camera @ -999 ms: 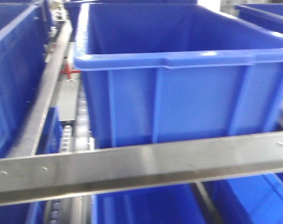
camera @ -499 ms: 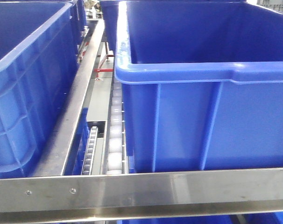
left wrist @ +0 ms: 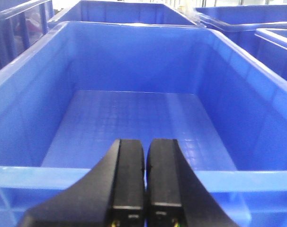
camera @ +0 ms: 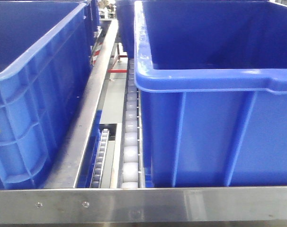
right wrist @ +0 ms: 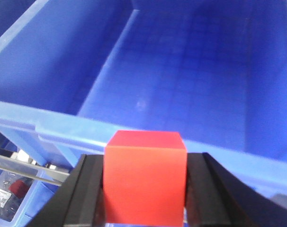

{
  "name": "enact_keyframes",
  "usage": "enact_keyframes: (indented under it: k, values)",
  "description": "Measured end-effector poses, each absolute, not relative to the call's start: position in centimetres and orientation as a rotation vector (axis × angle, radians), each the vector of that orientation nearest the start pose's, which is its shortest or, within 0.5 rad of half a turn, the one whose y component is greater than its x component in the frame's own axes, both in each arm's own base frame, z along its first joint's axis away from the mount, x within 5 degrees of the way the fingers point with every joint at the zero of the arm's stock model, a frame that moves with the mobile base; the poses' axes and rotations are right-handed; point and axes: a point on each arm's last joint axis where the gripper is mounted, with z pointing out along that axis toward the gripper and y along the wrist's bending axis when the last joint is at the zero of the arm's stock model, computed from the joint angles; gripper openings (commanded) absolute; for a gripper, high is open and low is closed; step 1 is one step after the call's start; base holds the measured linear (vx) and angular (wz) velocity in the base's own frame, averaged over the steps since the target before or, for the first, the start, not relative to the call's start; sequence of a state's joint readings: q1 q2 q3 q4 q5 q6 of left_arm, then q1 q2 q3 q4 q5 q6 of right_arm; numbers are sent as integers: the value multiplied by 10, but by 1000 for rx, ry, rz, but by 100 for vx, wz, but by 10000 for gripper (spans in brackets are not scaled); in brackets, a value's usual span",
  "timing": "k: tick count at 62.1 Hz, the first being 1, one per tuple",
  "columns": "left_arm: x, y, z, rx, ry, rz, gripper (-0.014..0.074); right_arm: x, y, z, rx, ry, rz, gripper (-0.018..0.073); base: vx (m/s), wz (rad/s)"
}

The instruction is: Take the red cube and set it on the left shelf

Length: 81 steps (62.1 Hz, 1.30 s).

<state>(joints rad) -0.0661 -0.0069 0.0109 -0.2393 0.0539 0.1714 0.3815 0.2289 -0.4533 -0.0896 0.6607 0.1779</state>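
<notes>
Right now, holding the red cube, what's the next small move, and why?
Probably ease the right gripper forward over the near rim of the blue crate: the red cube is clamped in it and appears just short of that rim.

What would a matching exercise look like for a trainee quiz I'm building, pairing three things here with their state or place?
Things:
1. red cube
2. left gripper
3. white rollers

States or places:
a. shut, holding nothing
b. in a line beside a blue crate
c. clamped in the right gripper

Pairs: 1-c; 2-a; 3-b
</notes>
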Motion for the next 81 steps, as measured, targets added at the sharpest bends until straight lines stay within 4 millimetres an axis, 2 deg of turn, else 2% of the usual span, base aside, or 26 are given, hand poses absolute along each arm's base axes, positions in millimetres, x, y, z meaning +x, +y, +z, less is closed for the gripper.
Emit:
enact_keyframes:
  k: [81]
  values:
    - [56, -5, 205, 9, 1541, -116, 102, 49, 14, 292, -227, 1914, 276, 58, 1, 1]
